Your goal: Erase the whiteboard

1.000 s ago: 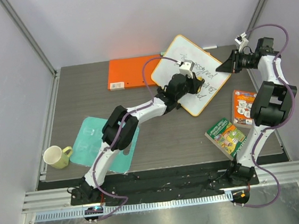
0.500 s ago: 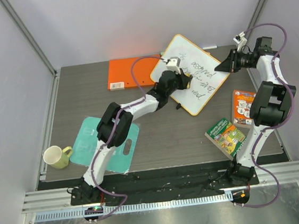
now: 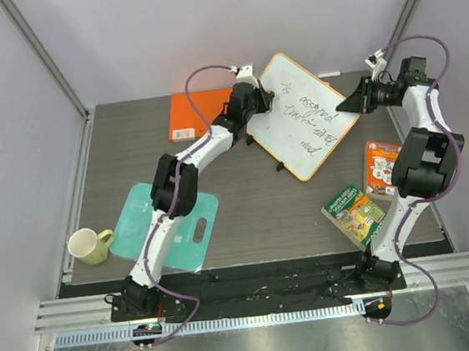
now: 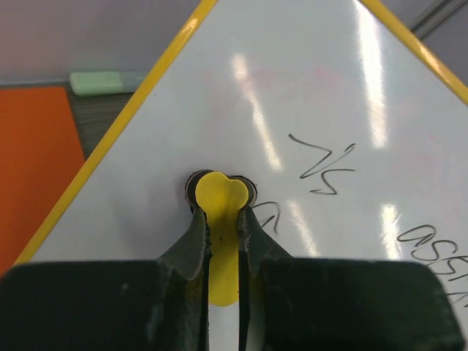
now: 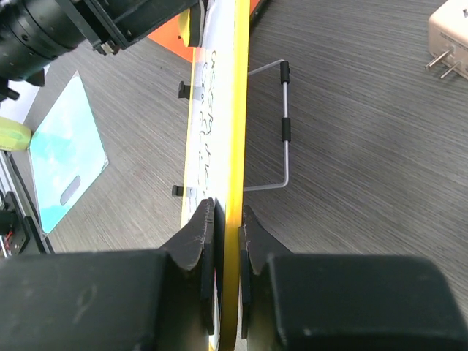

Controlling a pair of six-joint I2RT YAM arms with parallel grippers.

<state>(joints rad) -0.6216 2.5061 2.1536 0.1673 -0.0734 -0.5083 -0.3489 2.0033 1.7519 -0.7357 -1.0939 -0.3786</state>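
The whiteboard (image 3: 297, 131) has a yellow rim and stands tilted at the back of the table, with dark handwriting across its middle and right. My left gripper (image 3: 252, 98) is shut on a yellow eraser (image 4: 218, 191) and presses it to the board (image 4: 314, 88) near the far left rim. Handwriting lies just right of the eraser. My right gripper (image 3: 351, 104) is shut on the board's right rim. In the right wrist view (image 5: 227, 212) its jaws clamp the yellow edge (image 5: 235, 110).
An orange folder (image 3: 199, 116) lies left of the board. A teal mat (image 3: 160, 221) and a yellow mug (image 3: 89, 246) sit front left. Two booklets (image 3: 356, 211) (image 3: 382, 167) lie at the right. The board's wire stand (image 5: 284, 131) and a white plug (image 5: 450, 36) lie behind it.
My left gripper has slid the eraser from the board's middle up and left to near its far left rim. The right gripper and the board have stayed put.
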